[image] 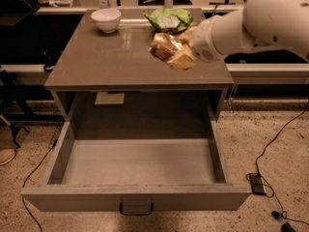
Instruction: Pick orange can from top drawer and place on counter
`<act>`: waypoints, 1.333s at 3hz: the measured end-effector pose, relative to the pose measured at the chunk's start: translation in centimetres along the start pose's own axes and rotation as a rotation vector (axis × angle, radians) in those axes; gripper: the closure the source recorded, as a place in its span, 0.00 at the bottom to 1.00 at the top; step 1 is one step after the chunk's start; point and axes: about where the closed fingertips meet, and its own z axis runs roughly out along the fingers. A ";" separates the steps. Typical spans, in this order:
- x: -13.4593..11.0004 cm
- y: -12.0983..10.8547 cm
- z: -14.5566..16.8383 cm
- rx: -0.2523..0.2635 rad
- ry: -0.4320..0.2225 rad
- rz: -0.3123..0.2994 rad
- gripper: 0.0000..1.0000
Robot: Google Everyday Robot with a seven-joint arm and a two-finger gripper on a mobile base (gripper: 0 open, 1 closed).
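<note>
gripper pinches orange can across its side | can held over counter, right-far part, near chip bag | top drawer open | can: likely light, stiff, slick, dentable; grip mid-body

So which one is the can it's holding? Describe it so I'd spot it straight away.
Find the big grey-brown counter above the open top drawer. Over its right side the robot's gripper is shut on the orange can. It is small, orange-brown and shiny, unlike the green-and-white chip bag behind it or the white bowl to the left.
</note>
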 end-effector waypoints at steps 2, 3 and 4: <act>-2.7 -4.7 7.9 -0.078 0.059 0.141 1.00; -1.9 -5.4 11.2 -0.118 0.123 0.207 0.81; -1.0 -5.4 13.7 -0.156 0.166 0.253 0.58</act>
